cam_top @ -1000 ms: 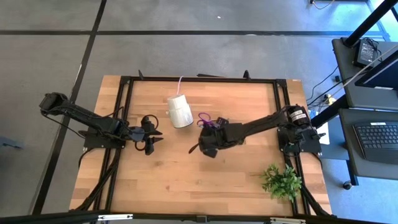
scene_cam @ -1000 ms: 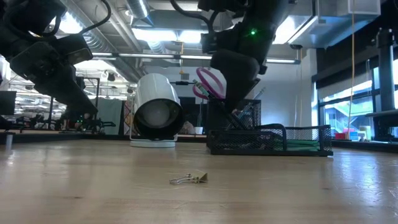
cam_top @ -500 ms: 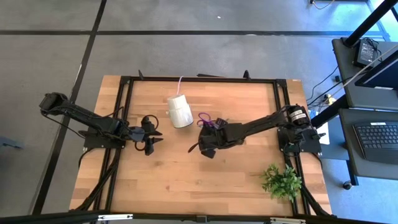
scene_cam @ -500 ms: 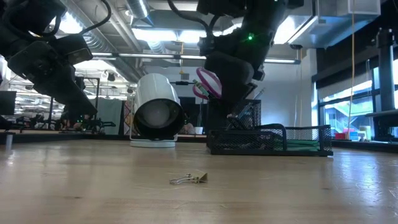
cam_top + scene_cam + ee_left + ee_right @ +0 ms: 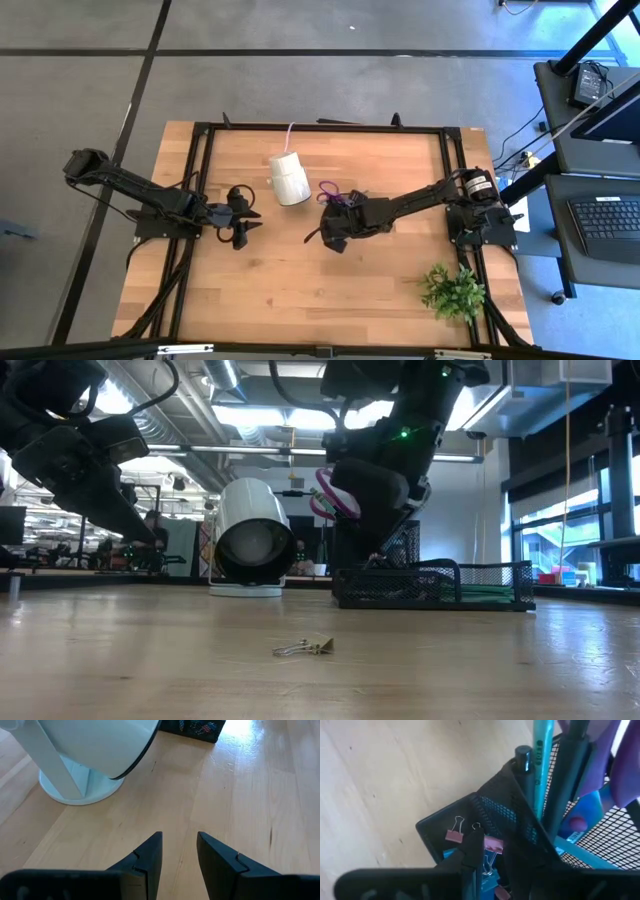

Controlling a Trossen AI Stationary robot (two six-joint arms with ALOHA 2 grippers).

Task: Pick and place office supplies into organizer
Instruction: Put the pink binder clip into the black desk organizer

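Right wrist view shows the right gripper (image 5: 492, 870) low over the organizer (image 5: 440, 827), fingers nearly closed around a pink clip (image 5: 492, 845) just inside the mesh wall, with other clips, pens (image 5: 542, 765) and purple scissors (image 5: 625, 765) already in it; whether the clip is actually pinched I cannot tell. To finish well, I'd let go only once the clip is below the rim, then lift straight up clear of the pens. One clip (image 5: 305, 648) sits loose on the table (image 5: 300, 290); the left gripper (image 5: 179, 865) waits open near the white lamp (image 5: 95, 750)
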